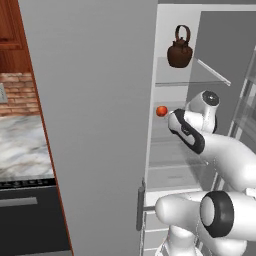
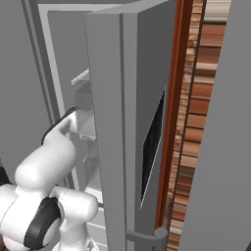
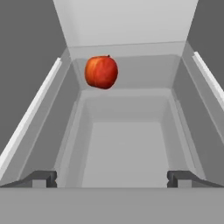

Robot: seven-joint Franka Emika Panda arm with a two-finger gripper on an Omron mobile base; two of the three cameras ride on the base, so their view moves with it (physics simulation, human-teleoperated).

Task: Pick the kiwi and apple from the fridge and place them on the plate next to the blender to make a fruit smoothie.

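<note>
— Apple (image 3: 101, 72) sits where?
— On a fridge (image 1: 95, 125) shelf, ahead and left of the gripper (image 3: 112, 178).
— Fingers?
— Spread wide, empty, probably readying to straddle it. Kettle (image 1: 179, 49) stands a shelf above.

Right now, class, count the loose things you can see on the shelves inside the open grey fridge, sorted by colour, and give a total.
Red: 1, the small round red apple
Dark brown: 1, the dark brown kettle with a loop handle
Total: 2
</note>
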